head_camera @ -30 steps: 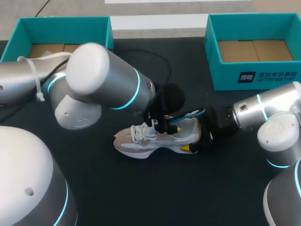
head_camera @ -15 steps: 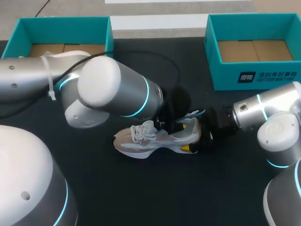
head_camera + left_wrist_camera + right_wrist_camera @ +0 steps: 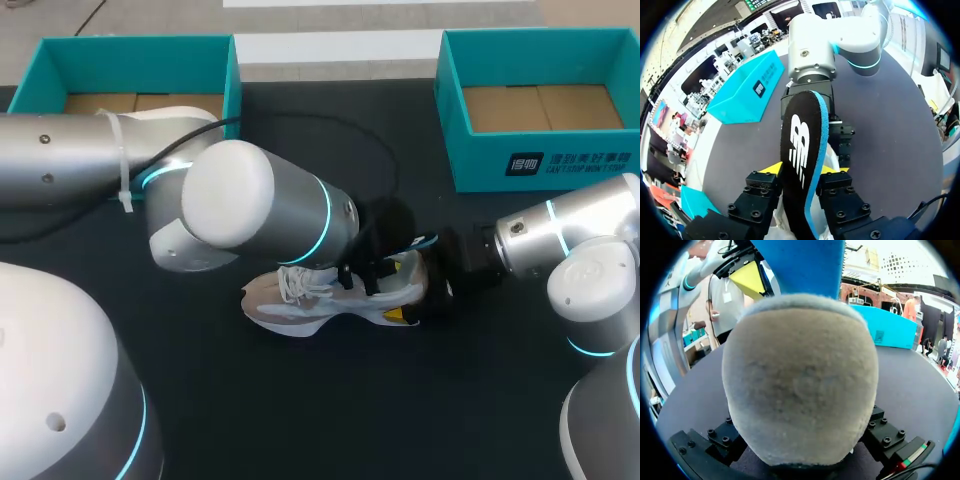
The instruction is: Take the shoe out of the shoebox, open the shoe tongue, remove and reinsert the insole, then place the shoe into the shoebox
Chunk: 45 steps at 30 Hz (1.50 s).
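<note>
While grey-and-white laced sneaker (image 3: 320, 300) stands upright on black table (image 3: 300, 420) between both arms, your right end effector (image 3: 418, 292) clamps its heel from two sides. Your left end effector (image 3: 801, 169) pinches black blue-edged foam insole (image 3: 802, 140) at mid-length, insole angled over sneaker opening toward right arm.

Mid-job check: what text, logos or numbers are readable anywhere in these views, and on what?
Black foam insole with a blue edge, in the left claw: a white letter logo, a brand mark, not spelled out.
Right teal cardboard box, front wall: a black square mark and two lines of dark print, too small to read.
Grey shoe: no print visible.
</note>
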Available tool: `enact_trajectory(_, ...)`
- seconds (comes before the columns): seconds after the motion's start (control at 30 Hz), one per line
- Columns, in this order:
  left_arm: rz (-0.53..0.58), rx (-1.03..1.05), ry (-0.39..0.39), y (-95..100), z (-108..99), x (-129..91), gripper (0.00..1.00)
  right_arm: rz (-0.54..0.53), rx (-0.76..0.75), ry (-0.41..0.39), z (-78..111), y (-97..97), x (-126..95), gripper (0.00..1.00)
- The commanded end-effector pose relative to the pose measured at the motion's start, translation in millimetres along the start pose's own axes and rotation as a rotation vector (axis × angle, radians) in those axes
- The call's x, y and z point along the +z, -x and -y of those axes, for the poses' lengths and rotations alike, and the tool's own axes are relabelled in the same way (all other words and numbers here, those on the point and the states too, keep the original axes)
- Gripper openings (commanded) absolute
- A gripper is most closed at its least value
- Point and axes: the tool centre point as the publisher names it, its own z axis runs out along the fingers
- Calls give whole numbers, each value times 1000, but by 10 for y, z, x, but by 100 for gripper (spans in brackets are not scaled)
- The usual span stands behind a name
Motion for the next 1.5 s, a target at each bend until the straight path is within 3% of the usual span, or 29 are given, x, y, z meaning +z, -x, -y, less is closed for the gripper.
enact_trajectory(0.03,6,0,-3,-6,4,5,22,1,1,-4,17,-9,27,0)
enact_trajectory(0.07,7,0,-4,-4,7,2,18,1,1,-4,17,-9,27,0)
enact_trajectory(0.1,8,1,-6,-6,13,-6,0,1,1,-4,17,-9,27,0)
enact_trajectory(0.4,12,11,-25,14,24,-100,0,1,1,-4,17,-9,27,0)
enact_trajectory(0.63,7,-21,-53,113,154,-287,0,1,1,-4,17,-9,27,0)
enact_trajectory(0.83,-48,-59,-95,205,386,-423,0,1,1,-4,17,-9,27,0)
enact_trajectory(1.17,-175,-17,-250,302,857,-806,0,1,1,-4,17,-9,27,0)
enact_trajectory(1.5,-385,54,-396,433,1267,-1111,0,1,1,-4,17,-9,27,0)
